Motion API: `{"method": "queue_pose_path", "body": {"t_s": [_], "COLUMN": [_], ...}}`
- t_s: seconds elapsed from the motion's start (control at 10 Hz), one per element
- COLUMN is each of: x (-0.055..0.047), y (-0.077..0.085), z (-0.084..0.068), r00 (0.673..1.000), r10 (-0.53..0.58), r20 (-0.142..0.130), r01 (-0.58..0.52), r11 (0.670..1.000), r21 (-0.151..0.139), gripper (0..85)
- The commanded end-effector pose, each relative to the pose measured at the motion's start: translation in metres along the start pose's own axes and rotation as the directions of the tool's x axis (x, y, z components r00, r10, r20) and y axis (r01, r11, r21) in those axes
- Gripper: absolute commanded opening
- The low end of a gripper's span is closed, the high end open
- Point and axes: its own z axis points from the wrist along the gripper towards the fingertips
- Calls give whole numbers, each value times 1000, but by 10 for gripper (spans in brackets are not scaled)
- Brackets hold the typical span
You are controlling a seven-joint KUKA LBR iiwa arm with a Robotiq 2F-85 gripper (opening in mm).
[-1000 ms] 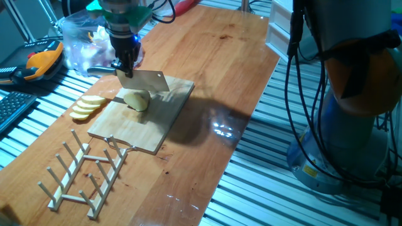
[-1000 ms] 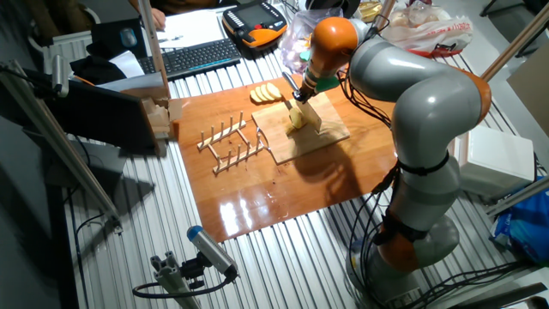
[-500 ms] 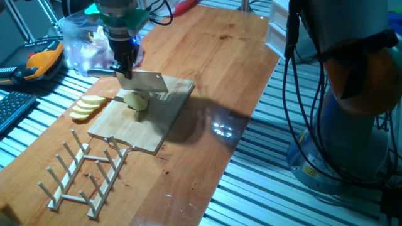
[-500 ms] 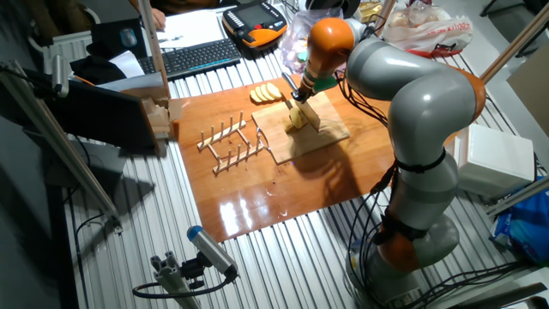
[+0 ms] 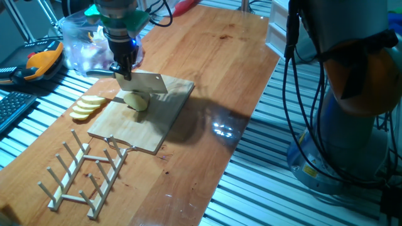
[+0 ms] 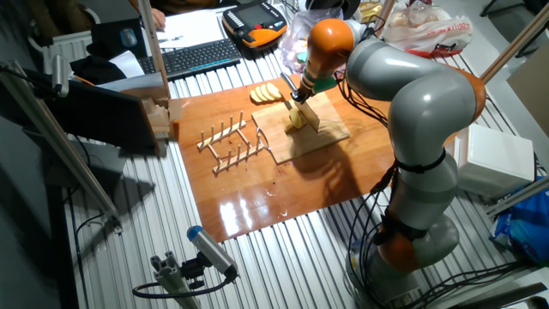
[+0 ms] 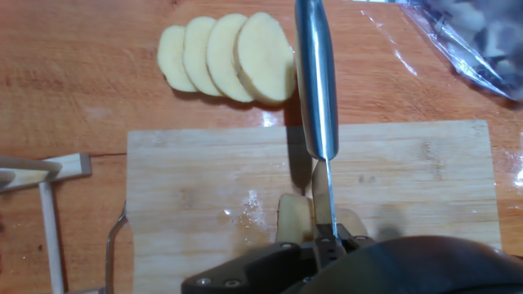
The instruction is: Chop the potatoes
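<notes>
Gripper (image 5: 124,68) clamps the cleaver (image 5: 143,83), blade poised above the potato (image 5: 136,100) near the cutting board's (image 5: 151,129) middle.

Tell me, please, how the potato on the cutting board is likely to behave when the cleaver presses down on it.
The potato looks rounded and lies loose on the cutting board, so it may rock or roll sideways. Its peeled surface looks smooth, so it could skid on the wood. The end effector holds the cleaver above it, and nothing else braces the potato.

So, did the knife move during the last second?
Yes. The knife dropped slightly, toward the potato on the cutting board.
</notes>
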Motion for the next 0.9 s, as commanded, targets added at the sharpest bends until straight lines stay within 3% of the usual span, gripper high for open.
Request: {"method": "queue_pose_path", "body": {"t_s": [0.0, 0.8], "x": [0, -1], "y": [1, 5], "z": [-1, 3], "r00": [1000, 1000], "r10": [0, 0], "r20": [0, 0], "r01": [0, 0], "r11": [1000, 1000], "r21": [0, 0], "gripper": [0, 0]}}
